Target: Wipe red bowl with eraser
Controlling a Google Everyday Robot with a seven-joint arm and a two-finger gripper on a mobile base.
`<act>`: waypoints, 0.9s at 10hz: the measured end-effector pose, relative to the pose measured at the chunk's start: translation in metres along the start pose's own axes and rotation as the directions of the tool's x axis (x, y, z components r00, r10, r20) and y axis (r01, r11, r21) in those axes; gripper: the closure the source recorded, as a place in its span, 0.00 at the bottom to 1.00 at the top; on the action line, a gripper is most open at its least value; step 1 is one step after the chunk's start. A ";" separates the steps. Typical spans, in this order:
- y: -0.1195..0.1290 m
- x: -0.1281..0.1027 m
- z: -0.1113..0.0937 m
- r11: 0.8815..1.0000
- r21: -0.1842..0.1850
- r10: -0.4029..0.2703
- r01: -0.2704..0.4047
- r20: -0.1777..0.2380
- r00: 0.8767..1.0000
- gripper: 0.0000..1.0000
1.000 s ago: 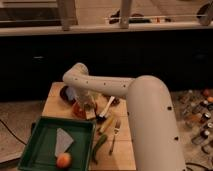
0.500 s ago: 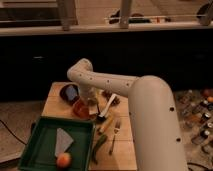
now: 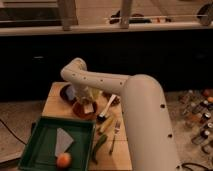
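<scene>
The red bowl (image 3: 80, 112) sits on the wooden board, just in front of a dark round dish. My gripper (image 3: 88, 104) reaches down from the white arm to above the bowl. It is shut on the eraser (image 3: 89, 108), a small pale block that hangs over the bowl. The arm hides the bowl's far rim.
The dark purplish dish (image 3: 67, 93) lies behind the bowl. A green tray (image 3: 35, 145) at the front left holds a grey-white trapezoid piece (image 3: 62, 140) and an orange fruit (image 3: 63, 160). A spoon (image 3: 106, 111), a fork (image 3: 114, 134) and a green item (image 3: 99, 145) lie to the right on the board (image 3: 52, 105).
The gripper with the eraser has shifted slightly right and then back left over the bowl. The arm's elbow swayed with it. Nothing else moved.
</scene>
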 end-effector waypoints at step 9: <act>-0.002 -0.020 -0.019 1.000 0.028 -0.009 0.011 -0.055 0.998 1.00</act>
